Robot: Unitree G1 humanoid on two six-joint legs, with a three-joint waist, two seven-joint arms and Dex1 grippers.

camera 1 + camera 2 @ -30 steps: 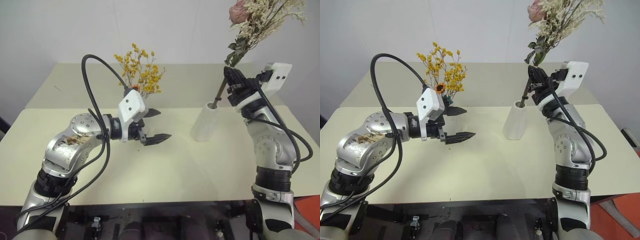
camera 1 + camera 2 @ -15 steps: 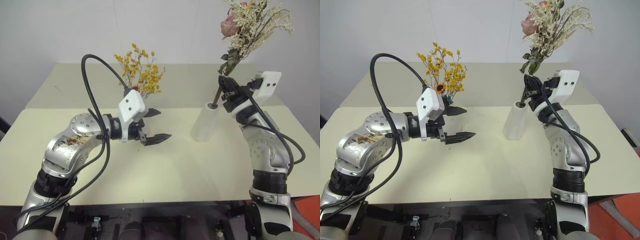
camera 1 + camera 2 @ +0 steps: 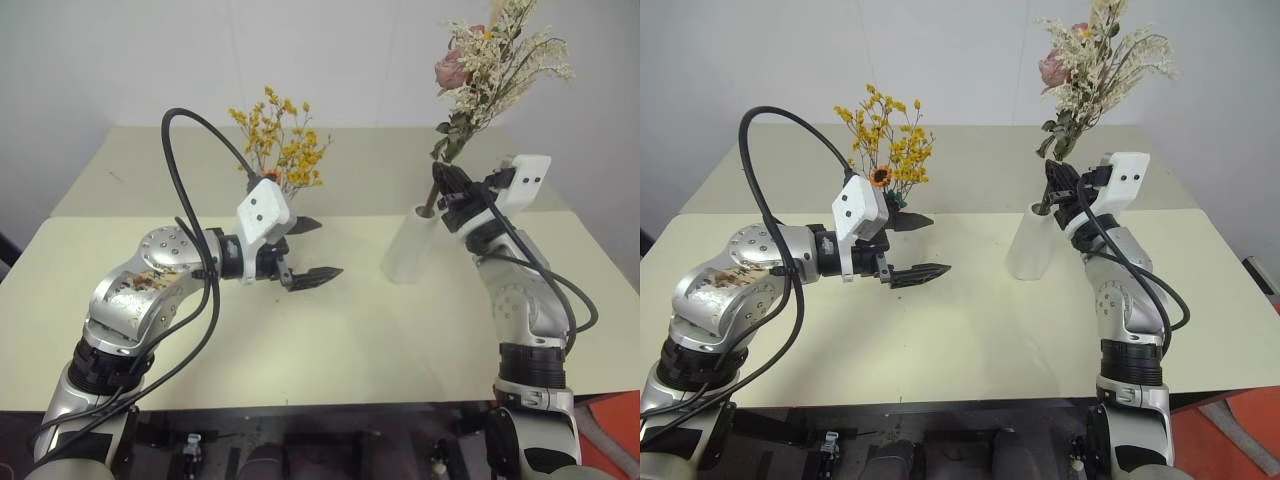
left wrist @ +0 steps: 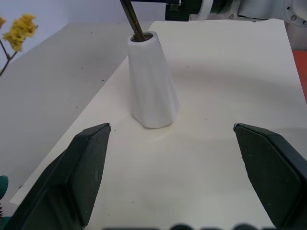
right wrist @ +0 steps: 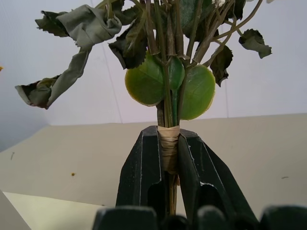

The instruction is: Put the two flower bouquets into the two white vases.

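Now lower, cream bouquet (image 3: 492,60) stem in vase (image 3: 408,245), right fingers (image 5: 165,179) clamped, left fingers (image 4: 91,167) apart.

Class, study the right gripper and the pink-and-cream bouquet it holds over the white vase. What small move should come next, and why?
Probably lower a little further, then let go. The right gripper is shut on the pink-and-cream bouquet at its wrapped stem, whose tip already sits in the mouth of the white vase. The gripper is just above the rim, so the stem likely isn't fully seated.

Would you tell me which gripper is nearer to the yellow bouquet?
Left. The left gripper hovers open just in front of the yellow bouquet; the right gripper is across the table, shut on the cream bouquet.
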